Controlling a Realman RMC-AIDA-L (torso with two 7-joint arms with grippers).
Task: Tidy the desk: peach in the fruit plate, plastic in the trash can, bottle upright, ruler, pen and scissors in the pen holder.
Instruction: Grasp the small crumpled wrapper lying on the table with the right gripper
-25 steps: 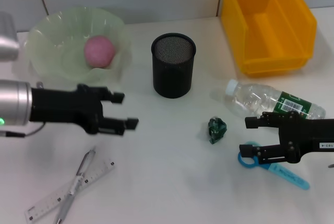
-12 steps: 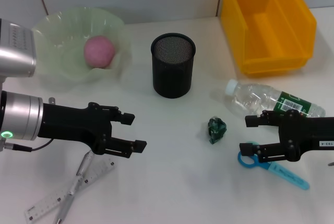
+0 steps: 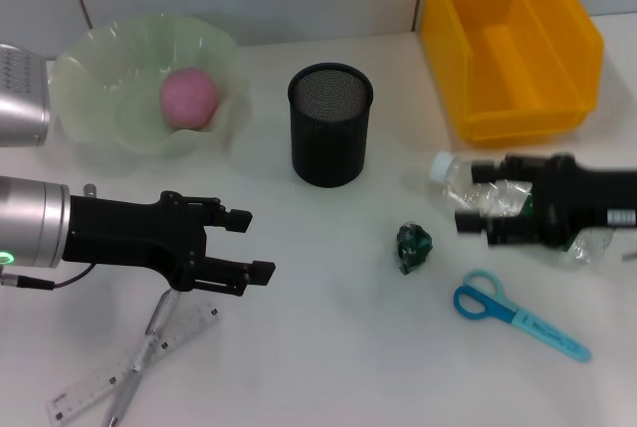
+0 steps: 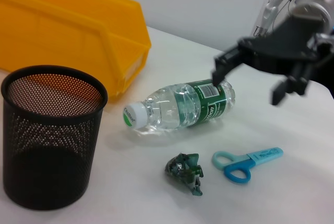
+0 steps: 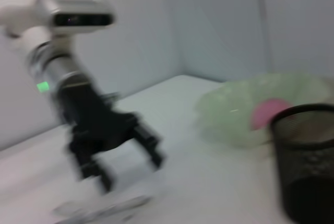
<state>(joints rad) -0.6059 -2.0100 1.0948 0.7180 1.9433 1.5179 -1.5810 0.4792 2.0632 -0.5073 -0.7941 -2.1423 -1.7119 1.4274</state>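
The clear bottle [image 3: 450,176] [image 4: 182,106] lies on its side, cap toward the pen holder. My right gripper [image 3: 476,196] [image 4: 248,84] hangs open just over its body, one finger on each side. The blue scissors [image 3: 518,318] [image 4: 245,161] and the crumpled green plastic [image 3: 414,248] [image 4: 183,169] lie in front of the bottle. The pink peach [image 3: 189,99] [image 5: 269,112] rests in the pale green fruit plate [image 3: 100,49]. My left gripper [image 3: 244,243] [image 5: 128,164] is open, just above the pen [image 3: 149,332] and the ruler [image 3: 134,362], which lie crossed.
The black mesh pen holder [image 3: 330,123] [image 4: 49,135] [image 5: 308,156] stands mid-table between the arms. The yellow trash can [image 3: 513,44] [image 4: 68,31] sits at the back right, behind the bottle. The table's front edge is near the ruler.
My right gripper has moved from over the scissors back to the bottle, uncovering the scissors. My left gripper came forward from near the plate toward the pen and ruler.
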